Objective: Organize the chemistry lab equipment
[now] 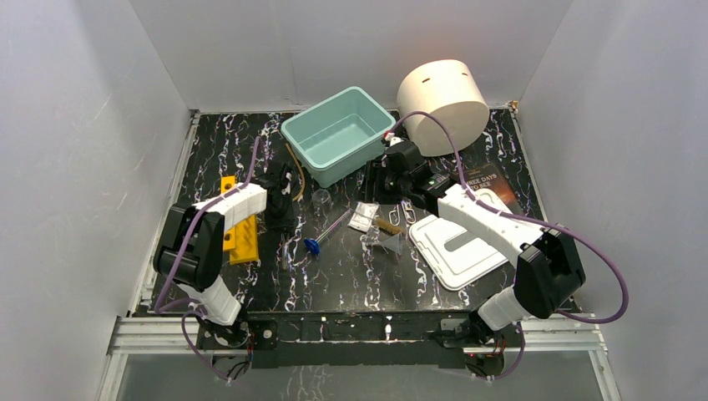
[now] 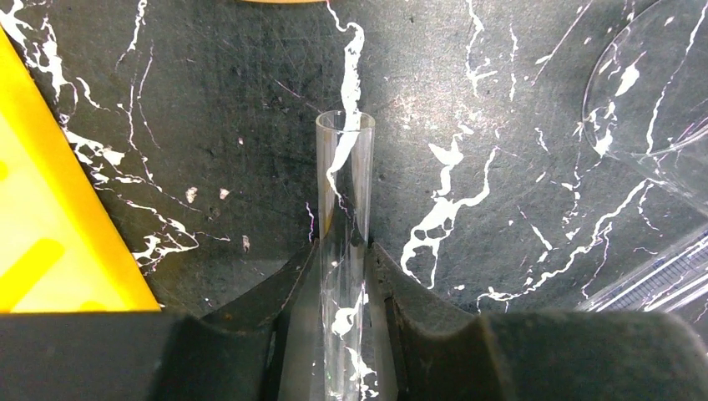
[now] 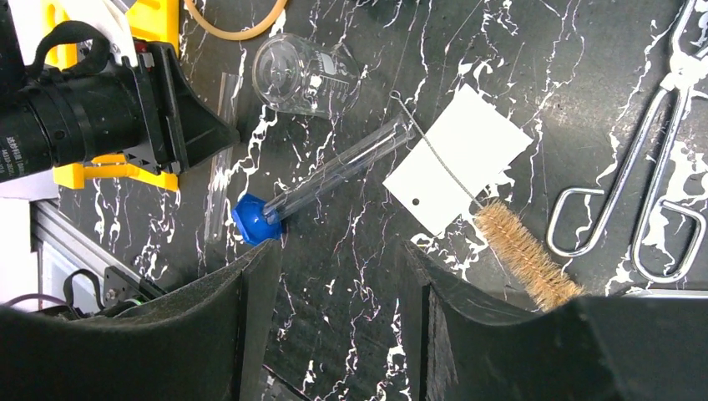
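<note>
Left gripper (image 2: 344, 255) has its fingers pinched on a plain glass tube (image 2: 344, 167), which is lying flat on the table in front of the teal bin (image 1: 338, 134), off the bin's left corner. Right gripper (image 3: 338, 334) is just hanging over the table by the bin's right front corner, fingers spread wide with nothing in them.

My worries from here are mostly about the glass. It's slick and round, so if I lift and the grip isn't centred, I reckon the tube droops or slides right out. If I squeeze harder to fix that, it could crack.

The beaker (image 3: 300, 75) and the blue-capped tube (image 3: 334, 171) also sit close by, in front of the bin, so a swinging end could knock either one rolling. The tube's open end could also catch the bin's rim on the way in.
</note>
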You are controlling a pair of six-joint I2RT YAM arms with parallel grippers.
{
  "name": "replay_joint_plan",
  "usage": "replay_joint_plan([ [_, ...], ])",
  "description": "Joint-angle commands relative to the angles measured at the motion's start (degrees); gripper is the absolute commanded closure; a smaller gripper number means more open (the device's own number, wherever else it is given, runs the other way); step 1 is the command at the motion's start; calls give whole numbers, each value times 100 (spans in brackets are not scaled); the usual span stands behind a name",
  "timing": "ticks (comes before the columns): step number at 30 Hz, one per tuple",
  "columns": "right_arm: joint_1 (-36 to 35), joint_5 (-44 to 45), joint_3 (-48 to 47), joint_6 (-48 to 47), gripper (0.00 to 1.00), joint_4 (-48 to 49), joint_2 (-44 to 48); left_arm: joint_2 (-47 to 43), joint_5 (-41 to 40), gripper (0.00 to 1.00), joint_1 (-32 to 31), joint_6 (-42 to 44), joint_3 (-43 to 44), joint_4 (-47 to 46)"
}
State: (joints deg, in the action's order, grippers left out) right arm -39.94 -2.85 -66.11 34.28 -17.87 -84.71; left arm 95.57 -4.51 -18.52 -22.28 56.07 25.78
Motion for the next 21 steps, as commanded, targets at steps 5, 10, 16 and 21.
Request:
replay_joint_plan([
  [5,-40,-147,-132,-105,38,355,-1,202,-217,86,15,83,-24,30],
  [10,-35,-423,22,-118,36,539,17,-366,-275,89,24,-82,89,152],
  [16,-40,-1023,377,241,32,1178,20,-1014,-93,90,26,-576,239,368],
  [21,-175,-1457,121,386,32,1327,-309,-1418,319,90,24,-1069,402,556],
])
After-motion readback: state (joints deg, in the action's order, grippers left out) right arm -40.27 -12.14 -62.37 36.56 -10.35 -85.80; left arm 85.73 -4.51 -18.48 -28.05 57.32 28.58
